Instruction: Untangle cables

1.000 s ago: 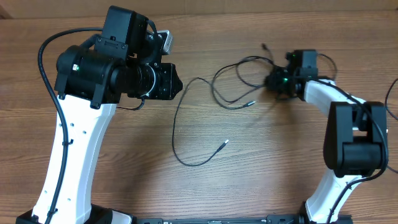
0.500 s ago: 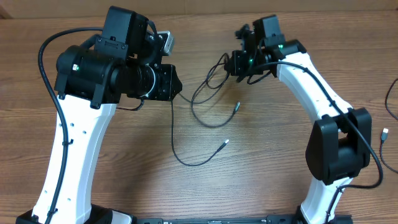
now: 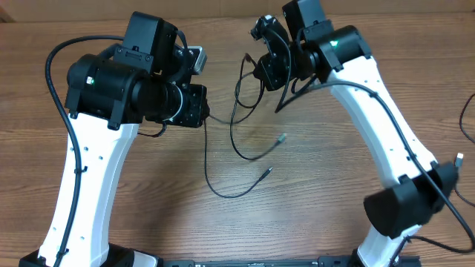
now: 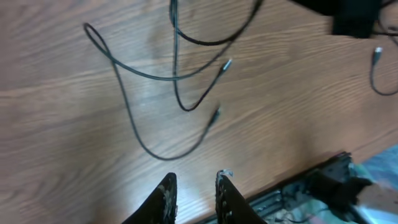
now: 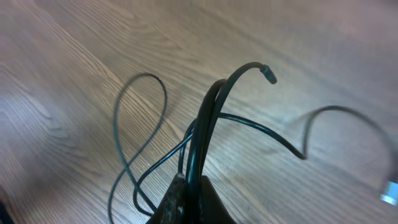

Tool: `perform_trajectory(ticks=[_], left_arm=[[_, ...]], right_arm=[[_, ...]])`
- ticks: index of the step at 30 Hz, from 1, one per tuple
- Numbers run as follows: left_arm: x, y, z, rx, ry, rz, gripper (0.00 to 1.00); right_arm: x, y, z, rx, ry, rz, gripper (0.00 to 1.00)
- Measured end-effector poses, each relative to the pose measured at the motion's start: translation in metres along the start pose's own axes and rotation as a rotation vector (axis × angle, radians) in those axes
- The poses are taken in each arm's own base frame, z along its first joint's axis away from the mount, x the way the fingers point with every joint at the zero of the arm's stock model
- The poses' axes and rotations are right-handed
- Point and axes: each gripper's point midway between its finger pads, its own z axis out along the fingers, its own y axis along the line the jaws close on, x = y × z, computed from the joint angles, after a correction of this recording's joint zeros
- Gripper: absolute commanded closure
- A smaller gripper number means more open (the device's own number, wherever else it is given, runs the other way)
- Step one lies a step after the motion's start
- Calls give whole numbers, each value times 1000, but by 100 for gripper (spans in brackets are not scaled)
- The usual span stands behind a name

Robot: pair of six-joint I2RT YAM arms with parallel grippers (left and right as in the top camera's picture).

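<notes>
Black cables [image 4: 143, 73] loop across the wooden table [image 4: 56, 143] from 10 to 2 o'clock; left gripper [image 4: 195, 178] at 6, jaws slightly apart, empty

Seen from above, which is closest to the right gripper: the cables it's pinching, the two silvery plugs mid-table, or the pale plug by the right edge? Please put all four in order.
1. The held cables, pinched in the right gripper itself, top centre.
2. The upper plug, just below.
3. The lower plug, further down.
4. The edge plug, far right.
</notes>
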Motion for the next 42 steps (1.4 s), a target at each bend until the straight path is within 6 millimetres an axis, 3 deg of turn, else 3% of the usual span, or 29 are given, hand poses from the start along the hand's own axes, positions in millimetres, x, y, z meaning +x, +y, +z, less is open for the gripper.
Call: perform_trajectory(ticks=[8,16,22,34,42], left_arm=[[-12,9,16,-24,-71,52,82],[10,31,60,-57,-61,48,82],[13,40,87,-54,-82,54,78],[1,22,85,37,-138,99,74],[1,14,84,87,-140,109,74]], right_arm=[[-11,25,-49,9,-62,-48,96],[-14,52,-90,-26,-133,-26,96],[-3,77,-112,-120,-130,-15,96],[11,112,-110,-201,-69,-44,96],[8,113,-110,-195,-80,-39,96]])
